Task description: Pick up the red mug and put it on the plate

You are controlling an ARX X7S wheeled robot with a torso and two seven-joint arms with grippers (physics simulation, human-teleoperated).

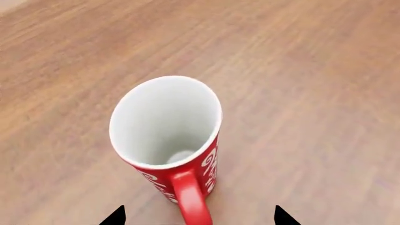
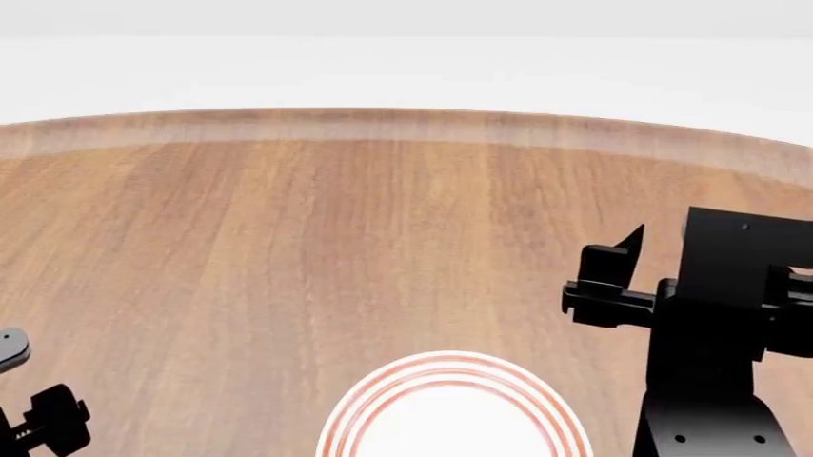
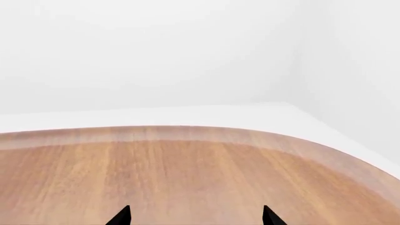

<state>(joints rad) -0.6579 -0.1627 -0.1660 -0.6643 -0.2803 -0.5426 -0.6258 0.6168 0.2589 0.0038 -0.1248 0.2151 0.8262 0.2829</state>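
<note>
The red mug (image 1: pixel 168 140) stands upright on the wooden table in the left wrist view, white inside, with a white swirl pattern. Its red handle (image 1: pixel 190 199) points back between my fingertips. My left gripper (image 1: pixel 200 218) is open, its two black tips apart on either side of the handle and not touching it. The mug is out of the head view. The plate (image 2: pixel 368 405), white with red rings, lies at the near middle of the head view, partly cut off. My right gripper (image 3: pixel 196 218) is open and empty above bare table; in the head view it (image 2: pixel 607 278) hovers right of the plate.
The round wooden table (image 2: pixel 381 219) stretches away to its curved far edge (image 2: pixel 406 119), with white floor and wall beyond. Part of my left arm (image 2: pixel 45 419) shows at the head view's near left corner.
</note>
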